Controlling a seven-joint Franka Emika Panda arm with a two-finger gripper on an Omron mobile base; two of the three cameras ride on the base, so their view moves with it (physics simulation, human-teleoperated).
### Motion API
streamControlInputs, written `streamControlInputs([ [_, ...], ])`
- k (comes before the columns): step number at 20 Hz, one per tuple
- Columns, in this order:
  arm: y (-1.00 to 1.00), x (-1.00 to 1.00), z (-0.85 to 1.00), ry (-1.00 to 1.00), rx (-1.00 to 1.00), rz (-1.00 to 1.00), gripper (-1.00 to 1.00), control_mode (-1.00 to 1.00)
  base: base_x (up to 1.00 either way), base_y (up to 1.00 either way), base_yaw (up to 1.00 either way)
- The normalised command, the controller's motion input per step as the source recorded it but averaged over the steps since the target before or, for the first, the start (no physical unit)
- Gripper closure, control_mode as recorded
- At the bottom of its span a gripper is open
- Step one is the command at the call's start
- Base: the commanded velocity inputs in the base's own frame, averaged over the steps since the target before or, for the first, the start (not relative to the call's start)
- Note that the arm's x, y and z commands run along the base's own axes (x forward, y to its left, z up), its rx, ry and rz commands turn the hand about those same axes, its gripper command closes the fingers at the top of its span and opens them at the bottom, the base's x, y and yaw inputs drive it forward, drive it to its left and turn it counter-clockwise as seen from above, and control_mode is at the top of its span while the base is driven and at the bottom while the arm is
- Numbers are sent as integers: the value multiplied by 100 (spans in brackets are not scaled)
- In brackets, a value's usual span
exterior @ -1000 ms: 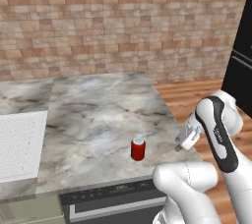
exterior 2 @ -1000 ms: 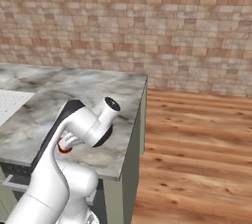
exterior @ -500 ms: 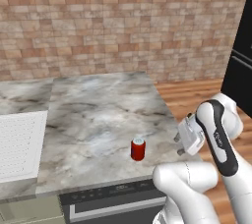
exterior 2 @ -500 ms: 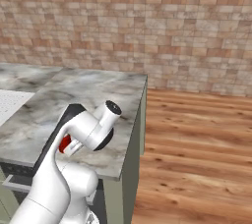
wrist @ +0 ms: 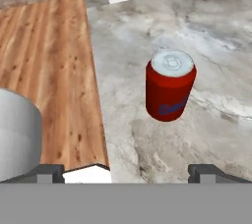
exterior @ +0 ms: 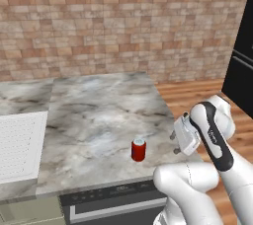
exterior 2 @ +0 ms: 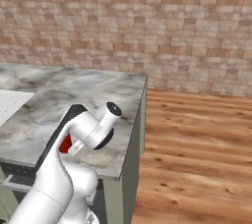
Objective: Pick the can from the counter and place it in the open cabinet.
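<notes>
The red can (exterior: 139,150) with a silver top stands upright near the front edge of the marble counter (exterior: 99,113). In the hand view the can (wrist: 170,90) sits ahead of my gripper (wrist: 128,171), a little right of centre, on the counter (wrist: 216,46). My gripper (exterior: 176,141) hovers to the can's right, near the counter's right end, open with nothing between its fingertips (wrist: 49,171). From the right base view only a red sliver of the can (exterior 2: 65,143) shows behind the arm. The cabinet is out of view.
A white ribbed panel (exterior: 20,145) lies at the counter's left end. The counter's right edge drops to a wooden floor (exterior 2: 197,139). A tall black appliance (exterior: 242,66) stands at the far right. A dark appliance front (exterior: 113,204) sits below the counter.
The hand has sunk slightly and edged toward the can. The can has not moved.
</notes>
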Motion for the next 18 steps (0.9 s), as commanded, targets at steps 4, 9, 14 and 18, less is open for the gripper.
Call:
streamControlInputs([
  [4, 0, 36, -6, -1, 0, 3, -100, -100, 0, 0, 0],
  [9, 0, 29, -8, -2, 0, 4, -100, -100, 0, 0, 0],
  [14, 0, 32, -10, 0, 2, 5, -100, -100, 0, 0, 0],
  [18, 0, 23, -10, 0, 2, 5, -100, -100, 0, 0, 0],
])
